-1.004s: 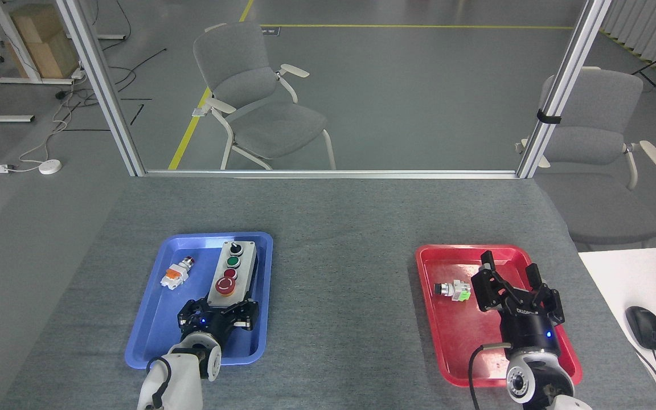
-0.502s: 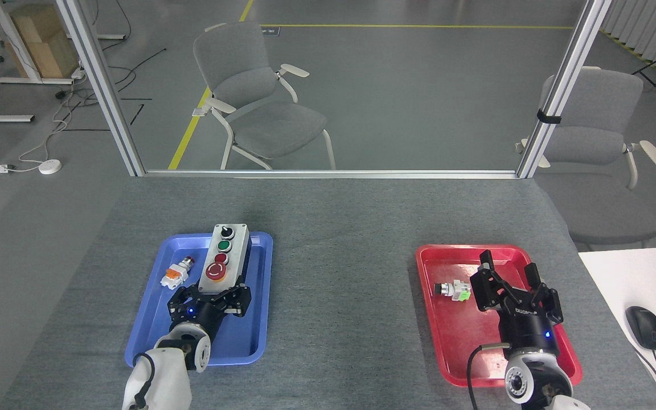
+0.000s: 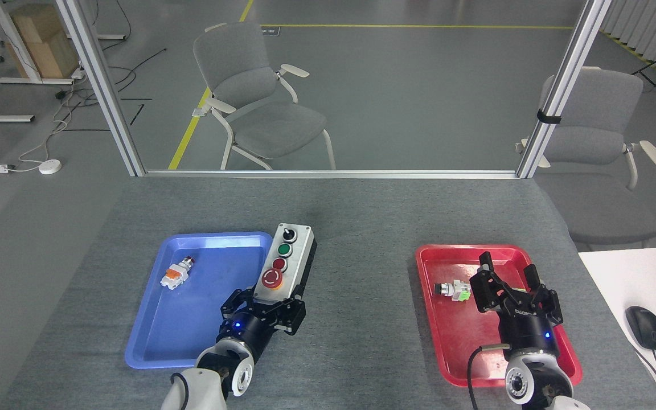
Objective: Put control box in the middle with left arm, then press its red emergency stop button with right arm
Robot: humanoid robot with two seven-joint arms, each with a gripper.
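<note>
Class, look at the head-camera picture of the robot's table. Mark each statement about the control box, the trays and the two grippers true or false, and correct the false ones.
1. The left gripper holds the control box. True.
2. The control box lies flat in the middle of the red tray. False: it is held over the right edge of the blue tray.
3. The right gripper is pressing the red emergency stop button. False: it is open above the red tray, far from the button.
4. A small orange-and-white switch lies in the blue tray. True.

one control box [image 3: 284, 259], two trays [image 3: 151, 330] [image 3: 453, 341], two loose push-buttons [image 3: 176, 273] [image 3: 453, 290], two chairs [image 3: 259, 108] [image 3: 595, 148]
</note>
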